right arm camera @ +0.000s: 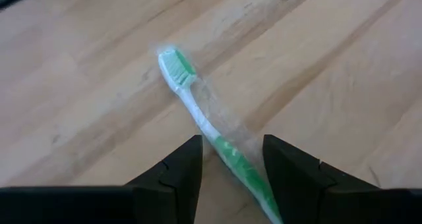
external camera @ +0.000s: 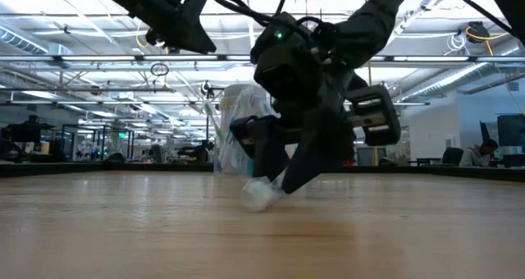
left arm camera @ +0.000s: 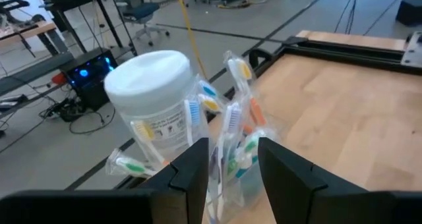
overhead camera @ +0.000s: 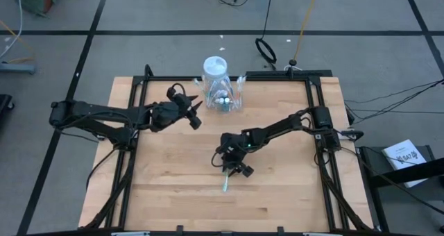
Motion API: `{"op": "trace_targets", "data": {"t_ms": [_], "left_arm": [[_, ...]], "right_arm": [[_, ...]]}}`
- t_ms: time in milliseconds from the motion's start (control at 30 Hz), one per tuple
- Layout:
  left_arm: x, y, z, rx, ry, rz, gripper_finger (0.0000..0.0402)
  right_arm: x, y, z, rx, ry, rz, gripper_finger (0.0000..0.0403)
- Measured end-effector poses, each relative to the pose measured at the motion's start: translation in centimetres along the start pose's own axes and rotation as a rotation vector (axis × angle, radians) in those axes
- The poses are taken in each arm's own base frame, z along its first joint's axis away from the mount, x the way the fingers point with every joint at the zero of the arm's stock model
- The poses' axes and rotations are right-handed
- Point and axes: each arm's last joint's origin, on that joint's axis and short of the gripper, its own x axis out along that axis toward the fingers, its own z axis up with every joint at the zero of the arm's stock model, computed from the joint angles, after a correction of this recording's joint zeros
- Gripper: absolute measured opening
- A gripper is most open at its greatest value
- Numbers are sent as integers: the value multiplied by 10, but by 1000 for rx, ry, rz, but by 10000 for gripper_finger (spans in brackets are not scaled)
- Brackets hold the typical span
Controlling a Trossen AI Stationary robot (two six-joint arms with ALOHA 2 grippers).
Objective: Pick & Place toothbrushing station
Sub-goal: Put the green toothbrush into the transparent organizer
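A small clear cup (overhead camera: 223, 100) stands at the table's far edge and holds several pastel toothbrushes (left arm camera: 231, 128) and teal white-capped tubes (overhead camera: 225, 97). My left gripper (overhead camera: 196, 116) hovers open just left of the cup, its fingers (left arm camera: 198, 165) pointing at it and touching nothing. One green-and-white toothbrush (right arm camera: 204, 122) in a clear wrapper lies flat on the table near the middle (overhead camera: 226, 183). My right gripper (overhead camera: 234, 168) is open and low over it, with one finger on each side of the handle (right arm camera: 231, 155). My right gripper comes at the green toothbrush from above, its open fingers (right arm camera: 178, 168) standing on either side of the handle. The toothbrush lies flat on the table. Whether a finger touches the handle I cannot tell.
A taller clear jar with a white lid (overhead camera: 215, 68) stands right behind the cup at the table's far edge. Black frame rails (overhead camera: 316, 118) run along the table's sides. Bare wood (overhead camera: 173, 187) lies at the near left.
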Motion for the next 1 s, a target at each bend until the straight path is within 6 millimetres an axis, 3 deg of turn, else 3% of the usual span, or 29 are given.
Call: {"op": "trace_targets", "data": {"t_ms": [167,467,567,700,800,1000], "left_arm": [[0,-1,-1,4,5,-14,138],[0,-1,-1,-3,6,-14,138],[0,-1,-1,-3,6,-14,138],[0,-1,-1,-1,10,-13,138],[0,-1,-1,-4,13,-13,138],[0,-1,-2,-24,13,-12,138]], "right_arm": [[-1,1,-4,-22,59,-13,137],[-9,-2,-9,-9,127,-56,25],[-15,-5,-11,12,135,-60,11],[-33,-7,-8,84,151,-83,29],[-58,-5,1,115,179,-126,28],[-112,-4,19,14,191,-464,8]]}}
